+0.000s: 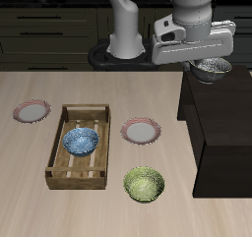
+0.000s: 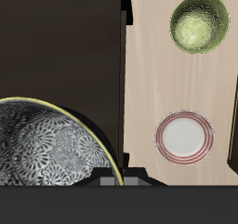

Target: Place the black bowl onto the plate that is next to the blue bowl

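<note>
Exterior view: gripper [image 1: 213, 68] raised over the dark cabinet [image 1: 224, 123], fingers seemingly clamped on the rim of the black bowl [image 1: 213, 66], held just beneath them, clear of the cabinet top. Well below and forward of the fingers, on the table [image 1: 30, 197]: a wooden tray [image 1: 59, 148] holding the blue bowl [image 1: 81, 141], and just beside that tray the target plate [image 1: 141, 132]. A second plate [image 1: 31, 110] beyond the tray, farthest from the fingers; yellow-green bowl [image 1: 144, 184] nearer the front edge.

Wrist view: black bowl [image 2: 51, 153] right against the fingers, empty; plate [image 2: 184, 137] bare, off to one side; yellow-green bowl [image 2: 199, 24] farther off, empty.

Likely risks: rim grip slipping in transit; clipping the cabinet edge on descent; choosing the wrong plate.
</note>
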{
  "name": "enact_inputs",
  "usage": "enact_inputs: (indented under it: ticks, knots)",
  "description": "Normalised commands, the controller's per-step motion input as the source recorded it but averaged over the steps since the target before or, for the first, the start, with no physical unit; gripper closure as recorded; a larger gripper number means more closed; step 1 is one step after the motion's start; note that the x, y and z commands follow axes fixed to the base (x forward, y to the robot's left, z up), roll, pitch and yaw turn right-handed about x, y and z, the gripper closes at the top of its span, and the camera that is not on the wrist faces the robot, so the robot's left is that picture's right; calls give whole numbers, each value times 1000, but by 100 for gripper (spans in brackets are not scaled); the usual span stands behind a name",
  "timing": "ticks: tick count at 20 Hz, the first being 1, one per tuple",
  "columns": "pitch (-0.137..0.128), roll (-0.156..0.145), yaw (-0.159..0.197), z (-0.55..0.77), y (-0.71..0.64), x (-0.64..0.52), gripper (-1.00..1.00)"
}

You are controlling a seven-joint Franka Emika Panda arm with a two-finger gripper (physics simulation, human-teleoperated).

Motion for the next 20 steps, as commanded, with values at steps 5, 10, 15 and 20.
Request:
enact_inputs:
  ticks: [5, 10, 15, 20]
  knots:
    - [-17, 7, 78, -77, -449, -303, 100]
    - [-22, -1, 45, -111, -441, -214, 100]
    - [-4, 5, 6, -183, -529, -375, 100]
    - [-4, 13, 13, -60, -385, -253, 100]
